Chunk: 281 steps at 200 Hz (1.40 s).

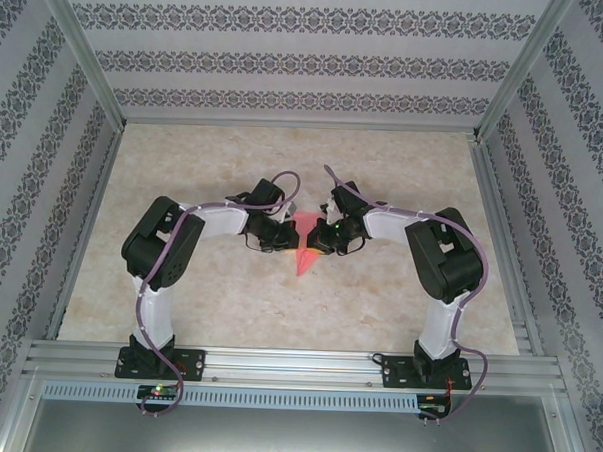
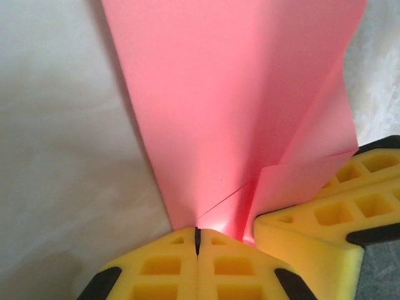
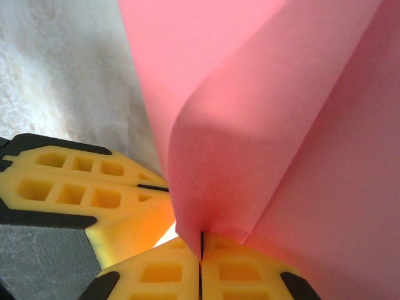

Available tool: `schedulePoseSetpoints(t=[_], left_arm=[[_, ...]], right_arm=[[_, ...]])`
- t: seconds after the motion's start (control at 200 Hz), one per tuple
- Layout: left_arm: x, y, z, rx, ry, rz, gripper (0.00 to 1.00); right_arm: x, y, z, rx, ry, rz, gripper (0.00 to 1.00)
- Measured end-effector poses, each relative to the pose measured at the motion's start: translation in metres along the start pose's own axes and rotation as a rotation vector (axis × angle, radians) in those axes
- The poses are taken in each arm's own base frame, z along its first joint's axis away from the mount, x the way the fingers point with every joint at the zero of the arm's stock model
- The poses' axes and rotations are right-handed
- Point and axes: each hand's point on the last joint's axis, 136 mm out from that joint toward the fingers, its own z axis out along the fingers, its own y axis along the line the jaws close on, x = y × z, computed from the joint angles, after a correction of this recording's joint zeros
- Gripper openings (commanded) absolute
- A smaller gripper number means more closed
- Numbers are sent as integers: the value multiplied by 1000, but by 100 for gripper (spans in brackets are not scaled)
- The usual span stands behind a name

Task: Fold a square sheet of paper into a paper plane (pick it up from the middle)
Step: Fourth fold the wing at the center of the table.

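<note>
Yellow fingers (image 2: 164, 270) of the left hand (image 2: 197, 240) and the right hand (image 3: 201, 247) pinch the folded pink paper (image 2: 237, 94) from opposite sides over the middle of the table (image 1: 278, 305), likely steadying it for creasing.

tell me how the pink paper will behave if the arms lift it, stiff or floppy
Probably floppy: the paper bows in a soft curve above the shut right tool. Its creases near the shut left tool may stiffen it a little. Likely easy to tear or crumple if the two tools, pinching close together, pull apart.
</note>
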Motion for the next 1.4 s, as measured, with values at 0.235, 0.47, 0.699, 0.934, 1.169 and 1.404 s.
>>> schedulePoseSetpoints(t=[0.235,0.47,0.699,0.934,1.169,1.404], left_arm=[[3,2,-1,-12,-26,-41,2],[5,-3,2,1,-34,-62,1],[6,-3,3,-8,-39,-60,0],[5,-3,3,-10,-41,-51,0],[5,-4,4,-8,-42,-18,0],[4,-4,4,-2,-42,7,0]], right_arm=[[1,1,1,0,2,-3,7],[1,1,1,0,2,-3,7],[1,1,1,0,2,-3,7],[1,1,1,0,3,-4,9],[2,11,2,-6,9,-39,11],[2,14,2,-6,12,-47,16]])
